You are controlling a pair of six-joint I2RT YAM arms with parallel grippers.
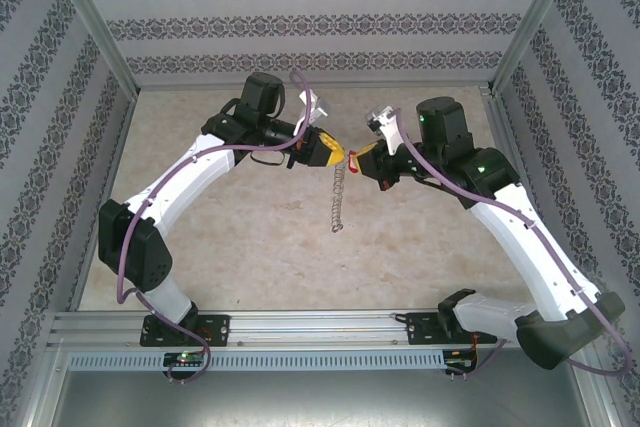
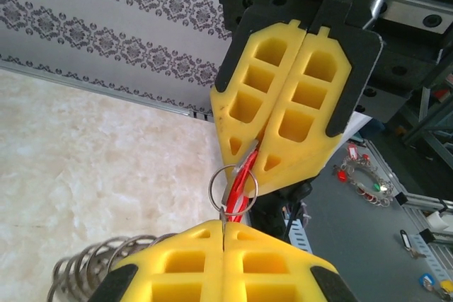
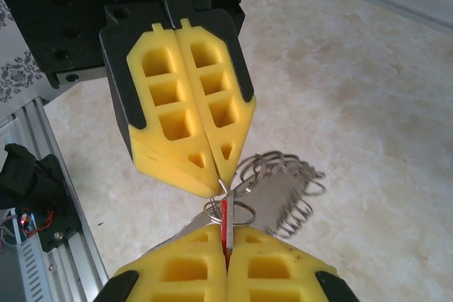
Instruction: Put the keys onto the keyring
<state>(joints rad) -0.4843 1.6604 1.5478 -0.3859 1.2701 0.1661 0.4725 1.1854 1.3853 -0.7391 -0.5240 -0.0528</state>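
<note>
Above pale marbled tabletop [image 1: 250, 237] — keyring [image 1: 338, 197], patterned walls [image 1: 320, 22].

Key [image 3: 225, 216] mostly hidden between the yellow fingers [image 3: 177, 274], keyring [image 2: 85, 266] coil cut off (bottom edge)

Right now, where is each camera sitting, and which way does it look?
Top: high behind the arms, looking down on the table; shows both arms, left gripper and right gripper meeting, keyring dangling below.
Left wrist: on the left arm, looking past its own fingers at the right gripper, shut on the key.
Right wrist: on the right arm, looking past its own fingers at the left gripper, shut on the keyring.
Shared: both wrist views catch the key and keyring.
</note>
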